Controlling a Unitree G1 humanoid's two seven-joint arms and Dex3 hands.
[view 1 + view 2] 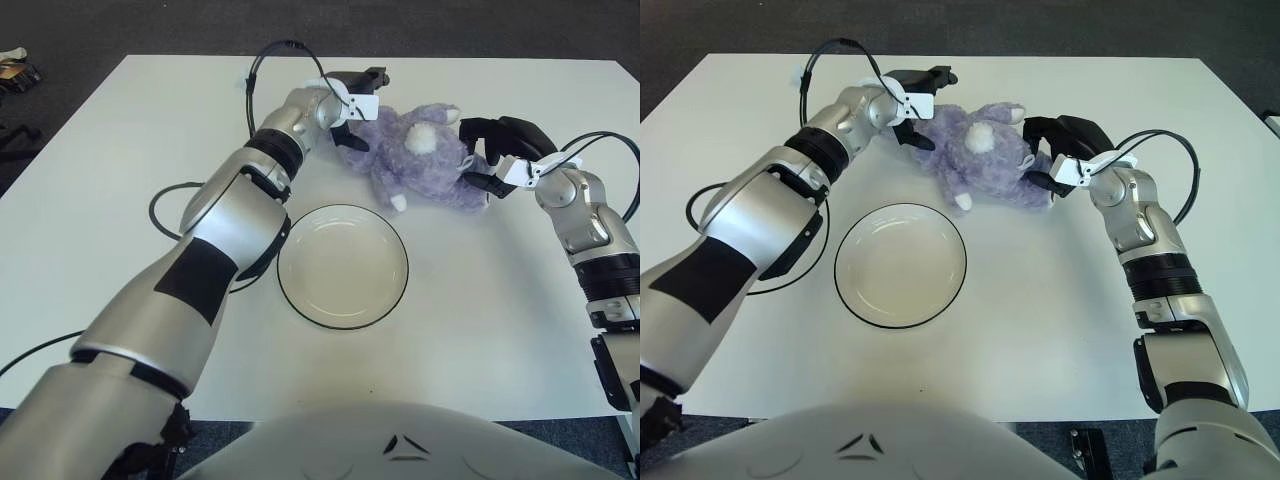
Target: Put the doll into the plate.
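We see the doll (420, 158), a soft purple bunny, in the upper middle of the frame. It is held in our right hand only, with its left end tipped up and its right end close to the white table (120, 180); we cannot tell if that end touches. Our left hand (350, 100) is at the doll's upper left end, and its dark fingers (352, 140) are still apart there, so it is not pinching that end. Our right hand (488, 152) is at the doll's right side, with its fingers bent around the fur, so it is gripping that side. We think both hands are there because the doll is floppy and wide, and one hand alone might let it droop or slip. The plate (343, 266), white with a dark rim, sits below the doll in the middle of the frame, a little to the left. It has nothing in it. The doll is not over the plate yet; only its lower white paw is near the plate's top edge. So we think the carrying part is going on, and the doll has yet to come down toward us and into the plate. A black cable (170, 205) loops on the table to the left of the plate, well away from the doll.
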